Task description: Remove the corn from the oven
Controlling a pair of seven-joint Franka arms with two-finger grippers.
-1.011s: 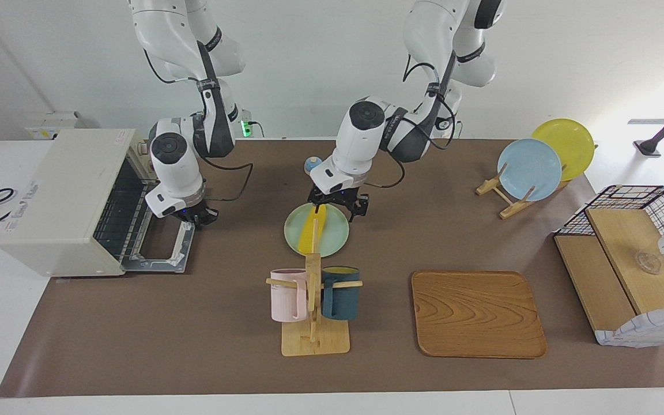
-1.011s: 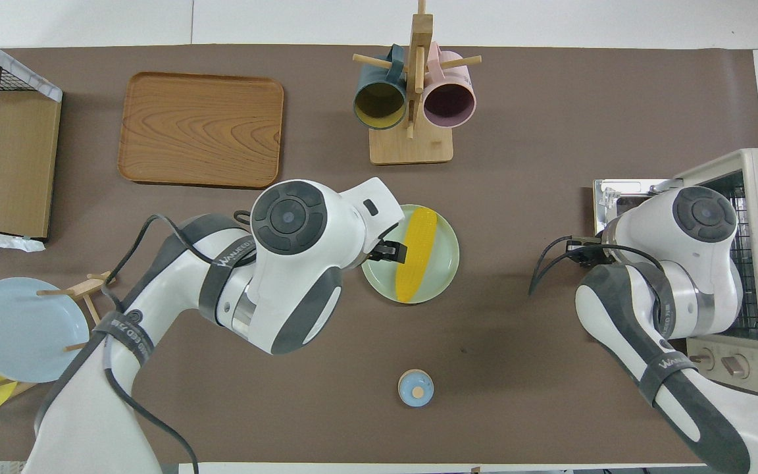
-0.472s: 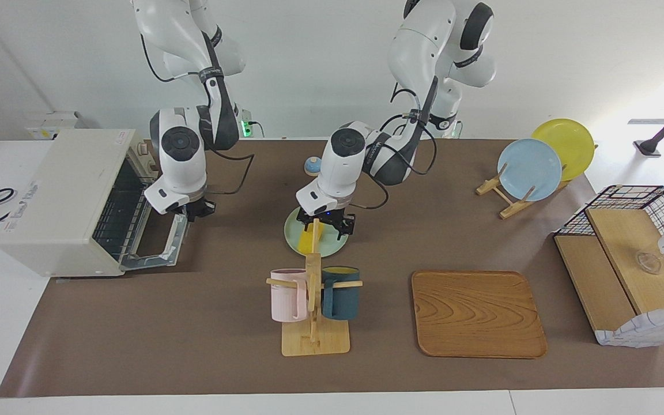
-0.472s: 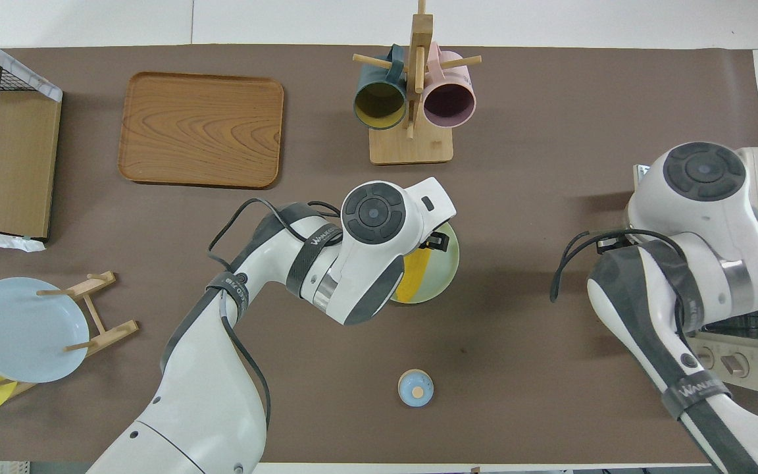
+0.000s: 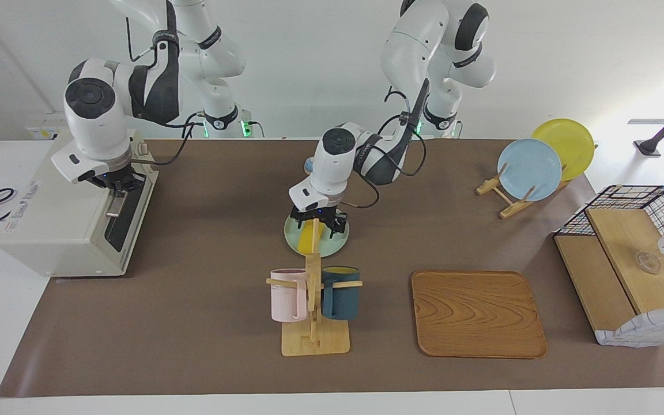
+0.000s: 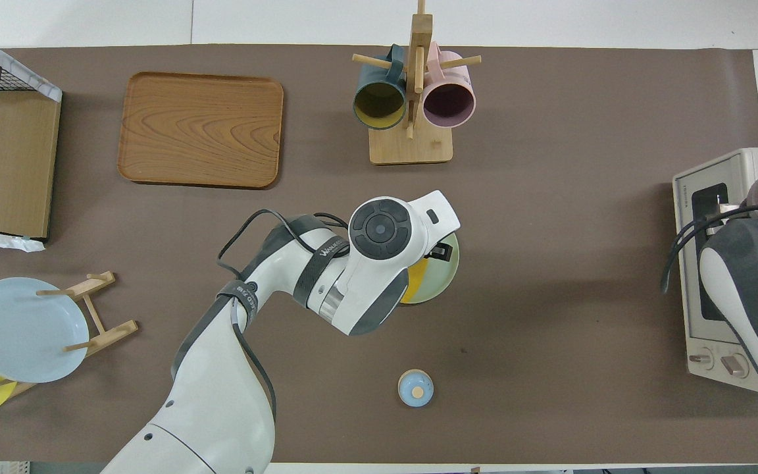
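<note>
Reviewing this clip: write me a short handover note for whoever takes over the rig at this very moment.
Left gripper: open, low over the corn, no grip on it.
Right gripper: shut, at the oven door's upper edge.
Corn: lying on the pale green plate mid-table, between the robots and the mug rack.
Oven: at the right arm's end of the table, door closed.
Done: corn is out of the oven, door shut.
Left: grasp the corn, lift it off the plate and put it on the wooden tray.
</note>
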